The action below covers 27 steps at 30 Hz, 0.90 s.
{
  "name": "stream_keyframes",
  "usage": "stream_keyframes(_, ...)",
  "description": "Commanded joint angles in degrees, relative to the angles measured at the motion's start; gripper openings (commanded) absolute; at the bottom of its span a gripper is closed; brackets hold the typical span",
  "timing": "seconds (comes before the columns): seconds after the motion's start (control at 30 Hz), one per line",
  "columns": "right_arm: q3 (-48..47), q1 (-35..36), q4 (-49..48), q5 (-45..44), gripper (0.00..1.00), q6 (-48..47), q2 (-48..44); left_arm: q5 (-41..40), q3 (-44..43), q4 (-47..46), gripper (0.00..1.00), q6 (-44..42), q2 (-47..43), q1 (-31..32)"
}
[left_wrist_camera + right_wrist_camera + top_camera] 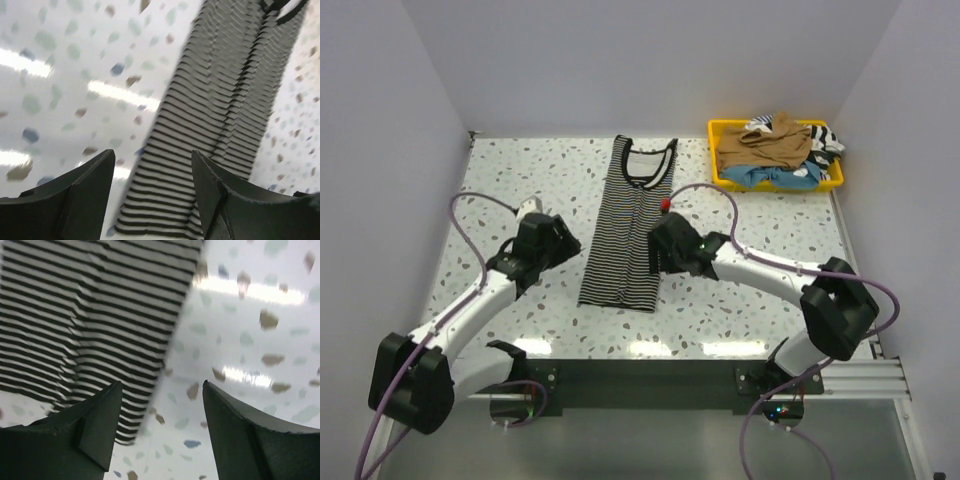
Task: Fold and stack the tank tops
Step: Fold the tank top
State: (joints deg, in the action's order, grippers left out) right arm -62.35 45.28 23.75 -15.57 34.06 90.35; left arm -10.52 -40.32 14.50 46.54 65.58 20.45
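My left claw is open w/ nothing in it, near the left edge of the thin black-and-white striped cloth tank top. My right claw is open & empty too, at the top's right edge, low end. The top lies flat in the middle of the white speckled table. It's a long narrow strip, neck at the far end, hem near me. The other tops, a plain tan-brown soft one & a light blue one, sit in a heap in the yellow plastic tray at the far right, well apart.

What could go wrong, I think:
- The strip looks layered. If I pinch only the top layer, it may fall open when I lift.
- If one claw grabs higher than the other, the next fold may come out crooked.
- If I come down too flat, my fingers may push the cloth & bunch it up.
- A hard tug could drag the whole top sideways, bc the table looks smooth.
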Motion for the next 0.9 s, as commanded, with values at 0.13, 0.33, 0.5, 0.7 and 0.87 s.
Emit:
stream_keyframes(0.13, 15.58, 6.04, -9.24, -0.16, 0.69, 15.58, -5.53, 4.54, 14.80, 1.06, 0.68, 0.39, -10.03, 1.00)
stream_keyframes(0.33, 19.89, 10.26, -12.06, -1.47, 0.67, 22.00, -6.05, 9.55, 21.14, -3.07, 0.66, 0.39, -12.14, 1.26)
stream_keyframes(0.5, 24.81, 13.08, -12.32, -6.04, 0.66, 28.42, -11.23, 11.48, 23.26, -5.01, 0.63, 0.39, -11.79, 1.88)
stream_keyframes(0.7, 26.40, 14.05, -11.71, -7.54, 0.66, 30.10, -16.17, 11.05, 23.70, -5.54, 0.59, 0.92, -10.04, 3.37)
stream_keyframes(0.87, 22.89, 15.19, -13.02, -6.84, 0.66, 29.57, -11.08, 8.79, 23.53, -4.66, 0.56, 1.62, -7.23, 5.82)
